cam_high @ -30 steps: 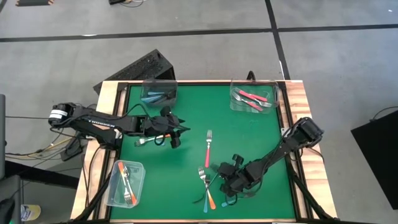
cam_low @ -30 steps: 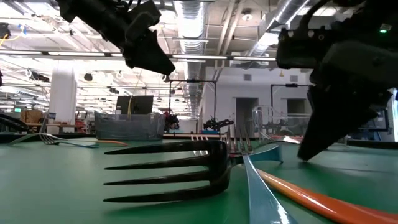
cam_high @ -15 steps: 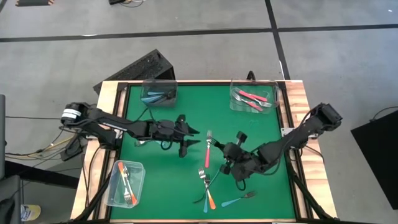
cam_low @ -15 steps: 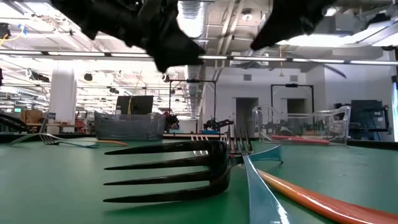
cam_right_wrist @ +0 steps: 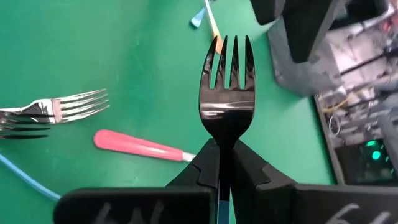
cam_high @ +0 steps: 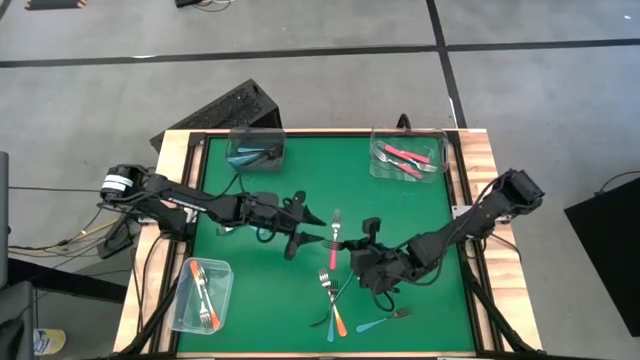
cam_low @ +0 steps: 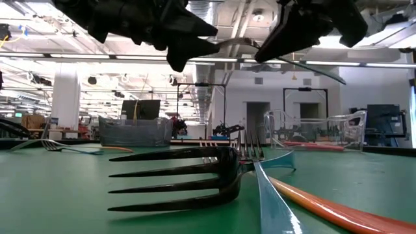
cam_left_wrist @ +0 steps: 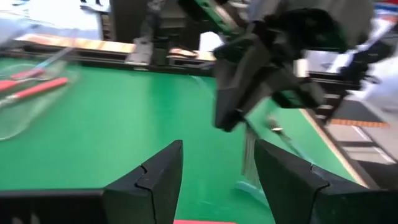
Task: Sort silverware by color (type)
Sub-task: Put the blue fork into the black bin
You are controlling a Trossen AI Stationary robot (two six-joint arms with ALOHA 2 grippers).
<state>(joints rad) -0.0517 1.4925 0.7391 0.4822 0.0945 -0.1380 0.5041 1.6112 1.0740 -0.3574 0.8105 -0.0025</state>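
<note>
1. Seen from above: left gripper [cam_high: 312, 238] near table centre, fingers spread, holding nothing; right gripper [cam_high: 352, 255] just beside it at 4 o'clock, clamped on a fork [cam_high: 338, 247]; pink fork [cam_high: 335, 238] flat on the green table [cam_high: 420, 205] between the two; crossed forks [cam_high: 332, 298] at 6 o'clock; blue fork [cam_high: 385, 320] at 5 o'clock; blue ones in the bin [cam_high: 256, 147] at 11 o'clock, pink ones in the bin [cam_high: 406, 153] at 1 o'clock, orange ones in the bin [cam_high: 202, 293] at 8 o'clock.
2. Level with the table: both grippers aloft, fork in the air between them; large tines [cam_low: 188, 179] lying close up.
3. Left wrist: fingers [cam_left_wrist: 158, 174] apart, facing the other gripper.
4. Right wrist: fingers [cam_right_wrist: 208, 168] pinching the fork's neck, tines outward.
</note>
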